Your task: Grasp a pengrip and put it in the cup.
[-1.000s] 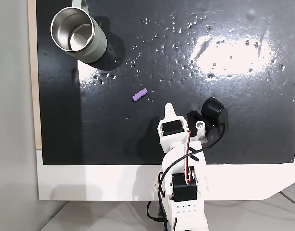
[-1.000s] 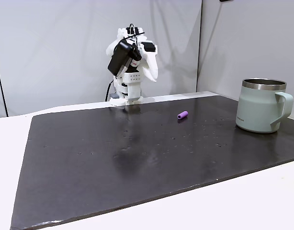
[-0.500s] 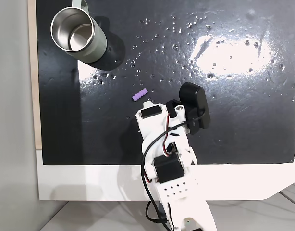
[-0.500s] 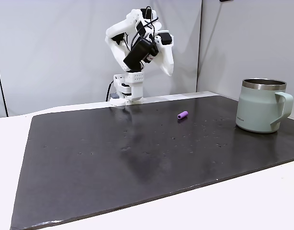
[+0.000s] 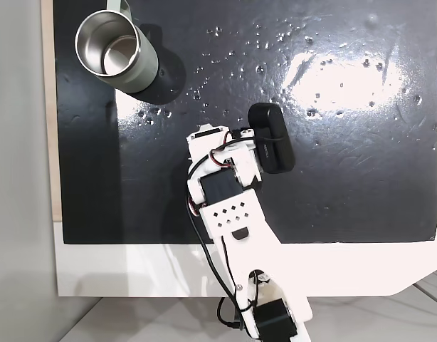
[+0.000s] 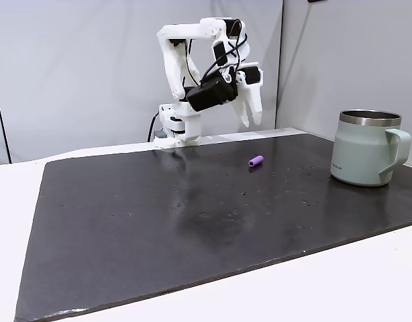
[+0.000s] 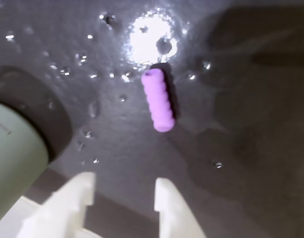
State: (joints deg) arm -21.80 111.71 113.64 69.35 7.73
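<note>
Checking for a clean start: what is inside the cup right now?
In a fixed view from above, the cup shows a bare steel floor and walls; nothing lies in it. The pengrip lies on the mat, below the open gripper.

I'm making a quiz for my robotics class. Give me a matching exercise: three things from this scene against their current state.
Things:
1. pengrip
2. cup
3. gripper

States:
A. open, above the mat
B. lying flat on the mat
C. standing upright, nothing inside

Pairs: 1-B, 2-C, 3-A
</note>
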